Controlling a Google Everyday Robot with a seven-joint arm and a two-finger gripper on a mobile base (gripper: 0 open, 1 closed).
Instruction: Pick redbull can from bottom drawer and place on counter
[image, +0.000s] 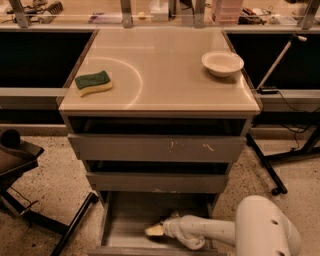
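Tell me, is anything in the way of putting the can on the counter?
The counter holds a sponge at its left and a bowl at back right; its middle is bare. The gripper sits in the bottom drawer, and the two drawers above stand partly open. The can itself is not visible.

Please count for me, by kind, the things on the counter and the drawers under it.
Sponge: 1
Bowl: 1
Drawers: 3 (top drawer, middle drawer, bottom drawer)
Total: 5
The gripper is down inside the bottom drawer.
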